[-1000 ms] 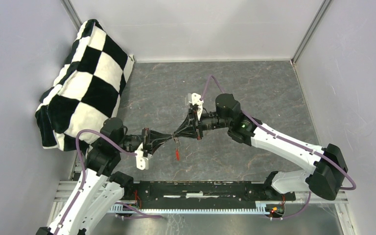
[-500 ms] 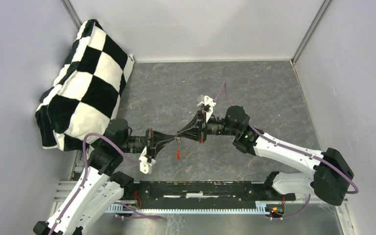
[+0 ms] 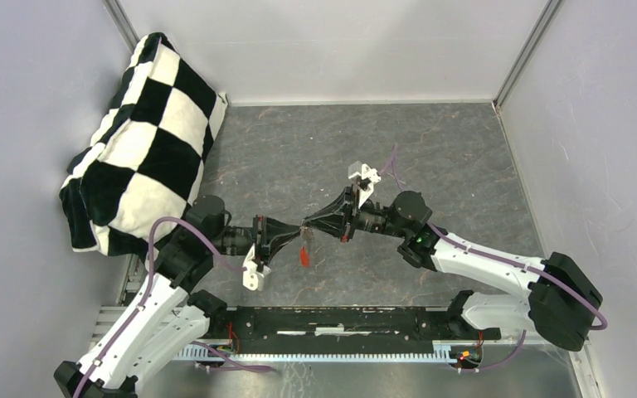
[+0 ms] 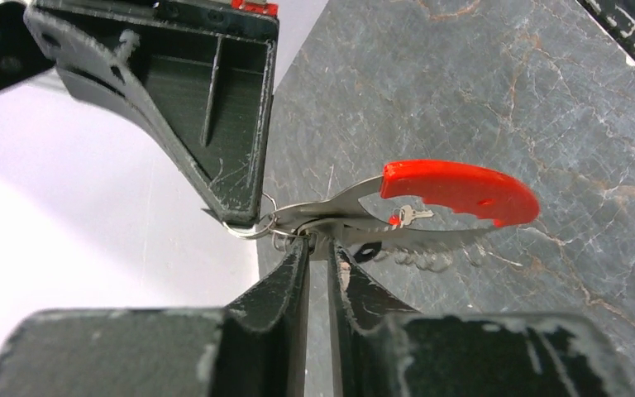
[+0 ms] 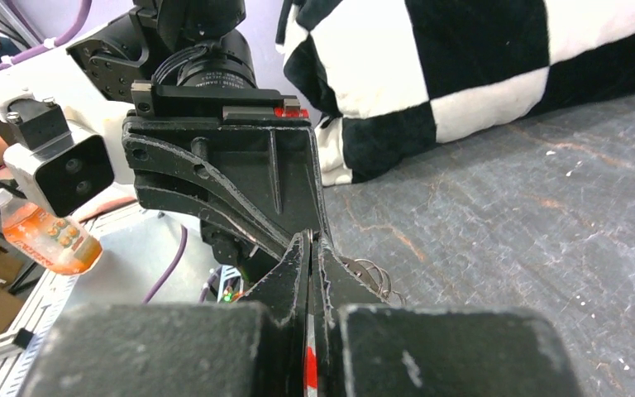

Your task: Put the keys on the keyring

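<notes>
The keyring [image 4: 355,198] hangs in the air between both grippers. It has a red curved band [image 4: 459,188] and a grey toothed arc [image 4: 438,240]. A tiny red-headed key [image 4: 405,217] and a black-headed key [image 4: 369,250] dangle by it. My left gripper [image 4: 317,244] is shut on its metal end. My right gripper [image 5: 310,240] is shut, its tip at the small wire ring [image 4: 246,228]. In the top view the left gripper [image 3: 292,235] and right gripper [image 3: 312,225] meet tip to tip, with the red band [image 3: 303,256] hanging below.
A black-and-white checkered cushion [image 3: 145,137] leans at the back left and also shows in the right wrist view [image 5: 504,74]. The grey stone-patterned tabletop [image 3: 431,157] lies below. A black rail [image 3: 340,319] runs along the near edge. An orange bottle [image 5: 45,236] stands off the table.
Both wrists have shifted right, the right arm drawing back and the left arm reaching further. The fingertips stay joined at the keyring, which still hangs below them.
</notes>
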Controlling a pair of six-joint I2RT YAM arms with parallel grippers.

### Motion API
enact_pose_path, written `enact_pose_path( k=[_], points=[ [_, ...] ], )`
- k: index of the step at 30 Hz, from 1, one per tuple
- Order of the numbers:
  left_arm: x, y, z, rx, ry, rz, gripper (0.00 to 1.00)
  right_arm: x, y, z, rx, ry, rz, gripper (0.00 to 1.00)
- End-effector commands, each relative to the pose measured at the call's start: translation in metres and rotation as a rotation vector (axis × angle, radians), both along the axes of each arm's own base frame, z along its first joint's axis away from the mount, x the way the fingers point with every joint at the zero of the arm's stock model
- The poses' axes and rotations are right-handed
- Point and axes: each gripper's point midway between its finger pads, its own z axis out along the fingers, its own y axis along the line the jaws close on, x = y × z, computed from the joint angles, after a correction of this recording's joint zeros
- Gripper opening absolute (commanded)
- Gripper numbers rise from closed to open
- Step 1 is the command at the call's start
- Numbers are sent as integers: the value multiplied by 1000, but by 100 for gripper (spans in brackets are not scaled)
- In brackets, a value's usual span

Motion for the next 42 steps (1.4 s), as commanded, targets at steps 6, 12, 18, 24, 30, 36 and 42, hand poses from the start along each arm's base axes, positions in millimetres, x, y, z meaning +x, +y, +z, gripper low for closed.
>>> enact_pose_path(
  k=[6, 12, 18, 24, 30, 36, 42],
  points=[
    [1, 3, 45, -126, 339, 156, 22, 9, -15, 56, 92, -239, -88, 0],
    [-6, -4, 68, -204, 604, 164, 27, 0, -15, 55, 32, -344, -35, 0],
    [-5, -13, 74, -208, 715, 129, 30, -11, -9, 57, -6, -384, 57, 0],
    [-7, -16, 64, -170, 756, 115, 30, -11, -8, 60, -24, -404, 71, 0],
    [-2, -15, 70, -182, 738, 133, 27, -13, -5, 58, -39, -404, 95, 0],
    [-5, -17, 68, -176, 764, 117, 17, -14, -5, 57, -44, -404, 104, 0],
    [-3, -19, 65, -169, 780, 120, 2, -17, -5, 59, -61, -414, 124, 3]
  ],
)
